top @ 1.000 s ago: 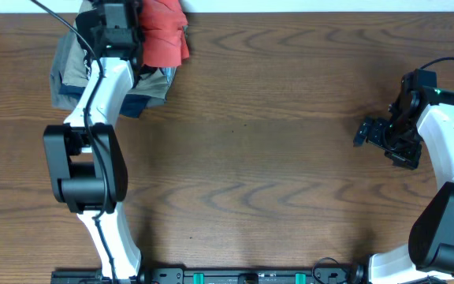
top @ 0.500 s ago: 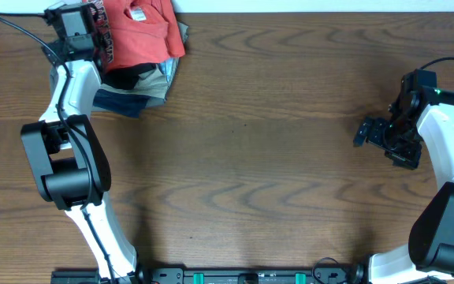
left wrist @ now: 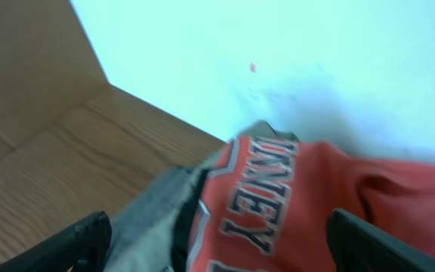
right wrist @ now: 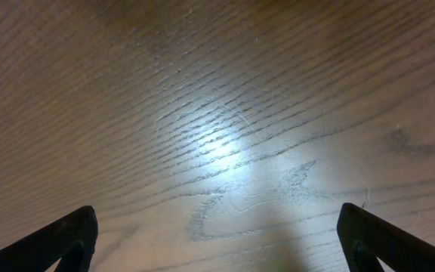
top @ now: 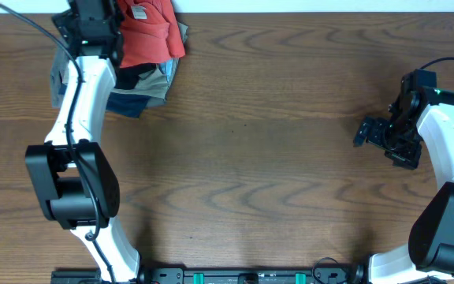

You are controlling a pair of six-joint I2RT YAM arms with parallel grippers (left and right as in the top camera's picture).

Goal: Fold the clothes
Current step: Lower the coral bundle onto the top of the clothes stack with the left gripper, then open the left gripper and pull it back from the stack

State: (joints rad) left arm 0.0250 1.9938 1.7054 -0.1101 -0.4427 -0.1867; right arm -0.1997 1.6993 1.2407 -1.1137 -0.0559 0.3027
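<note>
The clothes, a coral-red T-shirt (top: 150, 35), lie crumpled on a pile of folded garments at the table's far left edge. In the left wrist view its pale block lettering (left wrist: 259, 200) faces up. My left gripper (top: 94, 24) hangs just left of the shirt, against the far edge. It is open (left wrist: 217, 238), its fingers wide apart on either side of the shirt and holding nothing. My right gripper (top: 369, 132) stands open at the right side of the table. Only bare wood shows between its fingers (right wrist: 74, 234).
Under the shirt sits a stack of folded garments in grey, tan and blue (top: 136, 93), with a black one (top: 136, 75) showing at its edge. A grey garment (left wrist: 153, 219) lies beside the lettering. A white wall (left wrist: 293, 60) rises right behind the pile.
My left gripper has opened and let go of the red shirt, which now rests spread on the pile. The left arm swung left, then partly back. The right arm has not moved.
</note>
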